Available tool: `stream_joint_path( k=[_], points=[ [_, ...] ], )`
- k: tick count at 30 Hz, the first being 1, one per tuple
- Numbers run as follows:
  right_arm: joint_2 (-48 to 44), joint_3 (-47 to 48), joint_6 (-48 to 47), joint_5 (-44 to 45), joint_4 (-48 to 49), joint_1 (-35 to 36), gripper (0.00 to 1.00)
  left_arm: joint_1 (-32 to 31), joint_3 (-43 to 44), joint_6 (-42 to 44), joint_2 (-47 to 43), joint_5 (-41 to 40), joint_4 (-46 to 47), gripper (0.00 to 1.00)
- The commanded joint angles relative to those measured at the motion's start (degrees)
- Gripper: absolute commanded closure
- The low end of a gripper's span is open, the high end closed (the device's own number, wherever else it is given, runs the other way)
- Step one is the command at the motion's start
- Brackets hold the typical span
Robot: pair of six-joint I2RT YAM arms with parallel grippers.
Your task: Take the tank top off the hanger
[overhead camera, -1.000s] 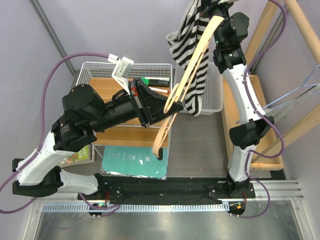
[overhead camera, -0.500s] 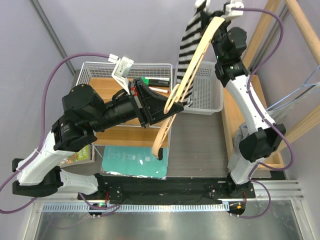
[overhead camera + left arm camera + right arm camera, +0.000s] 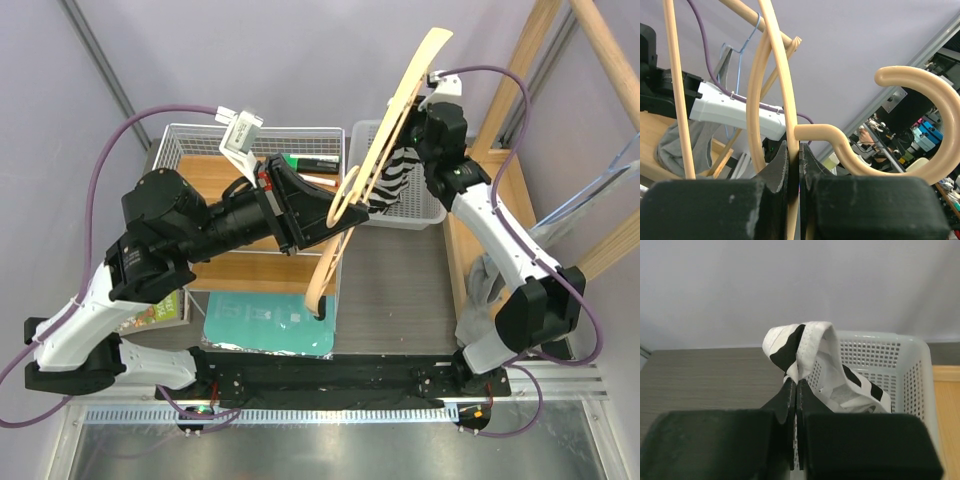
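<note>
At left, the left gripper [image 3: 794,155] was clamped tight on the pale wooden clothes hanger [image 3: 410,80], pinching its thin frame just below the hook. The hanger slanted up and to the right, its long arm rising bare above the table.

Just right of the hanger, the black-and-white striped tank top [image 3: 800,342] hung in a bunch from the right gripper [image 3: 796,385]. That gripper's jaws were pressed together on a small fold of the hem. The cloth trailed down into the white perforated plastic basket [image 3: 910,365] at the back right.

From overhead, the hanger crossed in front of the stripes, so whether the two touched could not be told. The garment looked free of the hanger.

Several things could have gone wrong. The pinch held only a narrow fold, so the cloth could have slipped out early. A strap might have caught on the hanger's arm if either arm swung across. Let go too near the rim, part of the top could have draped over the basket's wall. The long hanger, gripped at one point, could have pivoted between the jaws.
</note>
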Motion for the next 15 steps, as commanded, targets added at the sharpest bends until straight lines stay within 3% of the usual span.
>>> stream_joint_path(
  k=[1, 3, 4, 7, 15],
  points=[
    [5.7, 8.8, 3.3, 5.3, -12.3, 0.1, 0.84, 0.1, 0.5, 0.3, -1.0, -2.0, 3.9, 1.00],
    [9.8, 18.1, 3.9, 5.4, -19.1, 0.1, 0.61, 0.1, 1.2, 0.8, -0.4, -3.5, 3.4, 1.00],
    [12.4, 21.0, 4.1, 4.8, -24.9, 0.1, 0.43, 0.0, 1.9, 1.2, -0.2, -5.1, 3.3, 1.00],
    [13.1, 25.6, 4.4, 4.3, -29.2, 0.1, 0.22, 0.1, 3.0, 1.6, 0.8, -6.5, 3.1, 1.00],
    [3.2, 24.2, 3.3, 1.6, -38.5, 0.1, 0.18, 0.0, 4.3, 0.9, 3.3, -9.6, 4.0, 1.00]
  ],
)
